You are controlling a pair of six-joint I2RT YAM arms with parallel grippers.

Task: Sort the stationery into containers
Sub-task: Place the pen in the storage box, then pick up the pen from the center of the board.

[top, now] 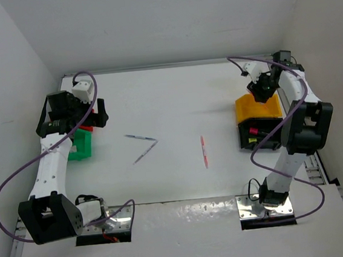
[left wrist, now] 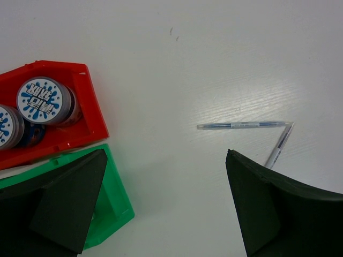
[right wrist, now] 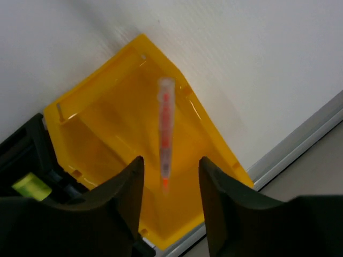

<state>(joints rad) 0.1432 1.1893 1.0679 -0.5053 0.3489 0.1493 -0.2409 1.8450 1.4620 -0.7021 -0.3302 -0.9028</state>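
Note:
My right gripper [top: 264, 90] hangs open over the yellow-orange bin [top: 258, 108]. In the right wrist view, a blurred red pen [right wrist: 165, 134] lies loose between my open fingers [right wrist: 170, 163], over the yellow-orange bin's floor [right wrist: 112, 134]. My left gripper [top: 97, 114] is open and empty [left wrist: 166, 155] beside the red bin [left wrist: 80, 101] and the green bin [left wrist: 115, 198]. Two jars with blue-white lids sit in the red bin. Two thin grey pens [top: 140, 136] [left wrist: 241, 125] and a second red pen [top: 203, 151] lie on the table.
The black bin [top: 256, 136] stands just in front of the yellow-orange one and holds highlighters; a yellow-green tip shows in the right wrist view [right wrist: 25, 186]. The table's right edge rail [right wrist: 300, 139] runs close beside the yellow-orange bin. White walls close in at back and sides.

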